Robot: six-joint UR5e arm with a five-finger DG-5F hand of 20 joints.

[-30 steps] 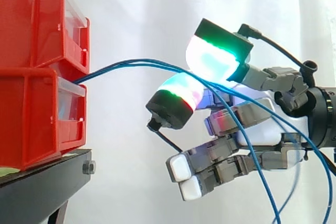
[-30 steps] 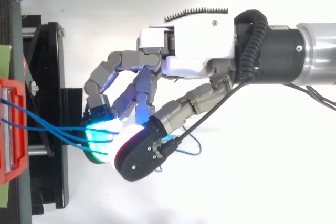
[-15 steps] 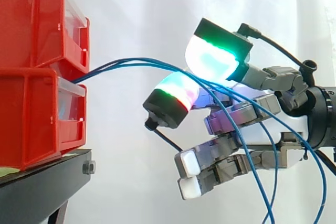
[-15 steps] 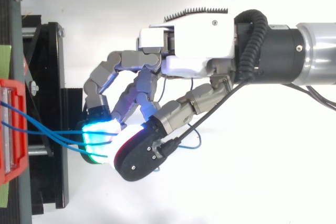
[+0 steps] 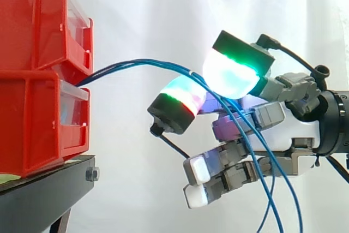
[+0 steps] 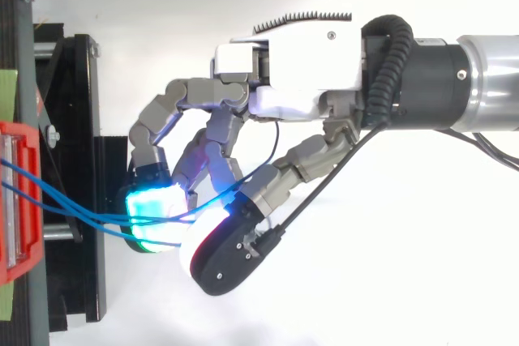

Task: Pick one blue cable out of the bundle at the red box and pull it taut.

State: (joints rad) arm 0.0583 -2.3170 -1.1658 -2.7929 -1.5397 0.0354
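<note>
Glossy red plastic bins (image 5: 32, 118) on matt black stand (image 5: 43, 189).

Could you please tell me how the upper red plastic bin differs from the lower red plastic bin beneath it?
The upper red plastic bin sits stacked on the lower red plastic bin, which rests on the black stand. The thin blue cables emerge at the lower bin's top front edge, under the upper bin. Both have clear fronts.

Side camera sits close, level with the red bins (image 5: 38, 75) at frame left, looking across the work. Top camera looks straight down, equally close. Shared: red bins, blue cables (image 5: 136, 64), hand (image 5: 294, 135).
</note>
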